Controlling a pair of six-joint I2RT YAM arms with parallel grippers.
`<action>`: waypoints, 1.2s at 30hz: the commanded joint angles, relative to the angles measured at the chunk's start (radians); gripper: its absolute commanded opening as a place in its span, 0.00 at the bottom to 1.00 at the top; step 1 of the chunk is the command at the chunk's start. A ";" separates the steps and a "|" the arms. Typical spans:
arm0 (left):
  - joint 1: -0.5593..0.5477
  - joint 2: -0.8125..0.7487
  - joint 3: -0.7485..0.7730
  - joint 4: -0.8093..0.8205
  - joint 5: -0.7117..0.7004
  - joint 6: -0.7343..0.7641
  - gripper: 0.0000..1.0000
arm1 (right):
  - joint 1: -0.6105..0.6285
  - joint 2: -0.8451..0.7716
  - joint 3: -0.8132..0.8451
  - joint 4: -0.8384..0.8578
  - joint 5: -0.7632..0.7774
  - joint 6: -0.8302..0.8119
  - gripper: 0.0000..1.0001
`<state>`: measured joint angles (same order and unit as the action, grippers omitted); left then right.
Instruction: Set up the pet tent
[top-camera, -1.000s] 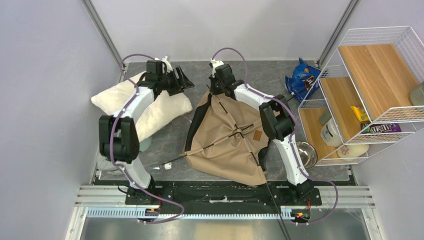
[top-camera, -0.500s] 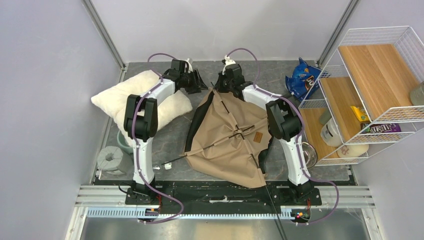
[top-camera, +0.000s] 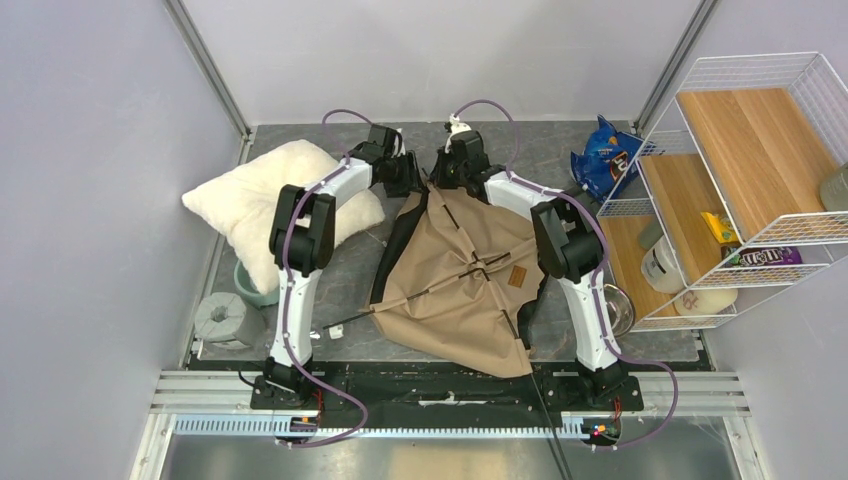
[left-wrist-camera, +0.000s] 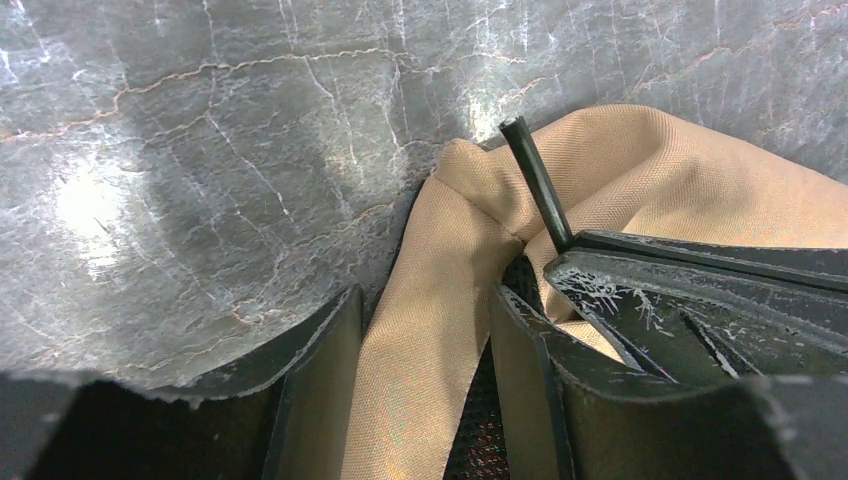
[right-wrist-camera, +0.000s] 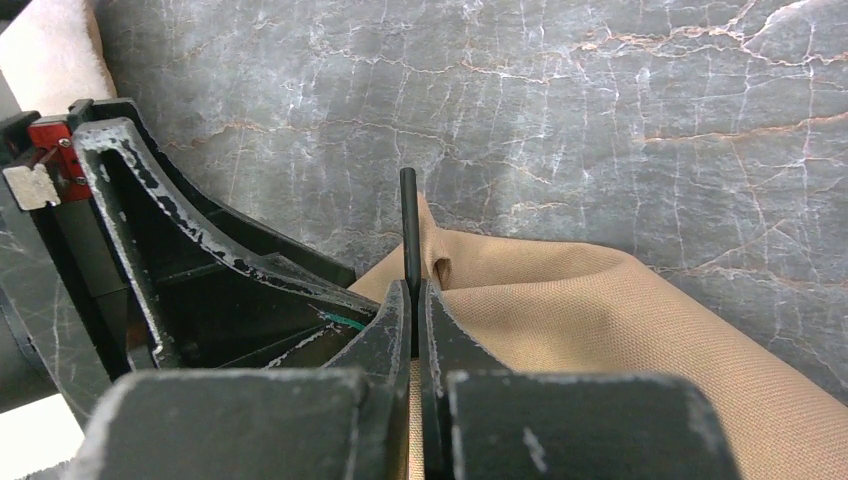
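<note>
1. Near edge: both arm bases sit on the rail; the pet tent (top-camera: 460, 275) lies collapsed on the grey table (top-camera: 335, 275) just beyond them, between the arms, tan side up, brown label (top-camera: 516, 276) showing
2. Mid-table: thin black poles cross on the fabric near the tent's middle
3. Far corner of the tent: the right gripper (right-wrist-camera: 413, 295) is clamped on a black pole (right-wrist-camera: 408, 215) whose tip protrudes from the fabric
4. Just beside it, the left gripper (left-wrist-camera: 425, 300) has its fingers (left-wrist-camera: 320, 400) spread apart, with a tan fabric fold lying between them
5. Far left: white pillow (top-camera: 262, 200), partly under the left arm
6. Far right: wire rack (top-camera: 745, 70) beside the table
</note>
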<state>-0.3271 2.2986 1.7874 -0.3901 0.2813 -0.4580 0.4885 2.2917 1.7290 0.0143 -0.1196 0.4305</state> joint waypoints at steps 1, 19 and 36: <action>-0.017 0.047 0.052 -0.047 -0.036 0.033 0.57 | -0.001 0.014 -0.007 0.009 -0.009 0.003 0.00; -0.067 0.134 0.174 -0.173 -0.194 0.099 0.02 | -0.004 0.025 -0.003 -0.012 -0.022 0.022 0.00; 0.035 0.030 0.163 -0.139 -0.112 0.069 0.02 | -0.013 -0.144 -0.136 -0.046 -0.064 0.009 0.00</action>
<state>-0.3340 2.3821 1.9514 -0.5358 0.1677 -0.3866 0.4797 2.2265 1.6428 -0.0223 -0.1463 0.4450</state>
